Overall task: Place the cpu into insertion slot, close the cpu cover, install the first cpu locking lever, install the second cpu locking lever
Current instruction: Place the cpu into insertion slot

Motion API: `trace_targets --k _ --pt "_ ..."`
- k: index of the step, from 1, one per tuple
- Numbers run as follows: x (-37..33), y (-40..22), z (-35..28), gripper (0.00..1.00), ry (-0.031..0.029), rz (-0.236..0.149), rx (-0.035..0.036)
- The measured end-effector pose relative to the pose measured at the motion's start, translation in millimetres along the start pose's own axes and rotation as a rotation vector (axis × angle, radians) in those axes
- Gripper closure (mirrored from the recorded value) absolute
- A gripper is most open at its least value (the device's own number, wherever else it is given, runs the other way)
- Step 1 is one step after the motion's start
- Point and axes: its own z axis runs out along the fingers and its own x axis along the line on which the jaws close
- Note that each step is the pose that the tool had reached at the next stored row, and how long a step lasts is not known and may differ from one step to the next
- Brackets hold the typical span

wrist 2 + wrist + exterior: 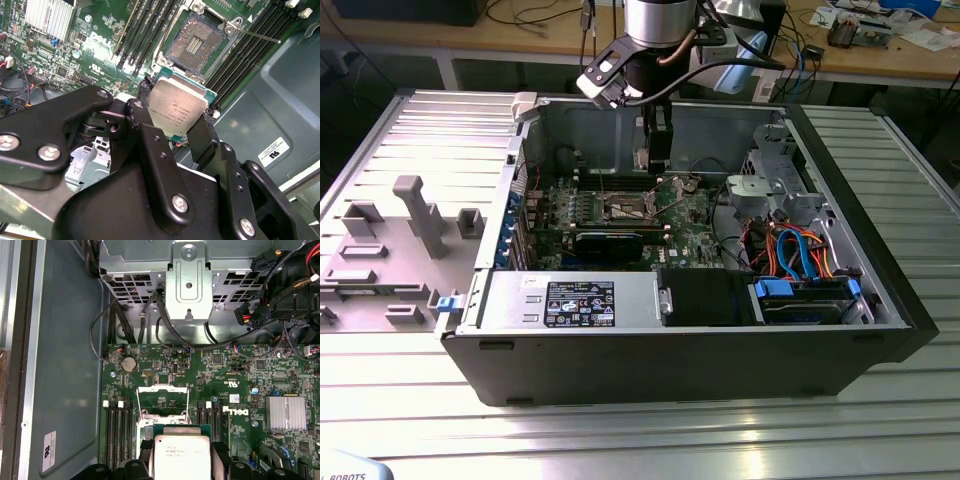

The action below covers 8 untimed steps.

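Where the green motherboard [690, 225] lies in the open case [670, 365], the insertion slot [625, 208] sits just to the exterior view's left of the gripper [658, 160], which hangs above the board. The fingers [150, 140] are clamped on two opposite edges of the cpu [177, 105], its metal top facing both wrist cameras. The bare socket lies close beyond the chip's free edge (square, so no long axis), with the edges roughly parallel. The cpu cover [163, 389] looks swung open.
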Motion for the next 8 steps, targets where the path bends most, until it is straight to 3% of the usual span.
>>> trace_targets --k 4,5,6,8 --pt "0.0 0.0 0.0 0.46 -0.0001 0.001 0.0000" --pt "-0.1 -0.3 3.5 0.46 -0.0001 0.001 0.0006" --pt "-0.3 -1.0 13.2 0.46 -0.0089 0.004 0.0041" --pt "-0.2 -1.0 13.4 0.46 -0.0078 0.004 0.0039"
